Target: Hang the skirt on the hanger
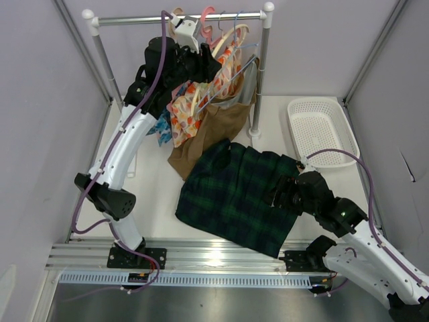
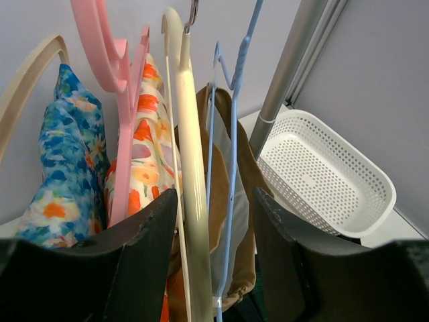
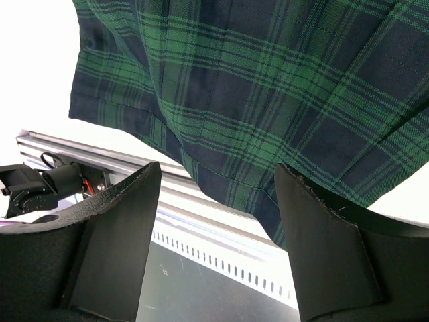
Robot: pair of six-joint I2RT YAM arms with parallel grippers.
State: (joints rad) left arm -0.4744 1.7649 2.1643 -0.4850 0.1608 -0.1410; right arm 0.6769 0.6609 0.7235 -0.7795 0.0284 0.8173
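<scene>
Green-navy plaid skirt; cream hanger

**A:** Where does the top camera sit?

**B:** High up on the side farthest from the clothes rail, looking down and forward towards it (the whole table fits in).

**A:** And the left wrist one?

**B:** Close under the rail, facing along the hanger. The rail's post and the basket lie beyond, and the top view shares these.

**A:** Right wrist?

**B:** Well away from the rail, low over the skirt, facing the metal track. Both of these also show from above.
</scene>
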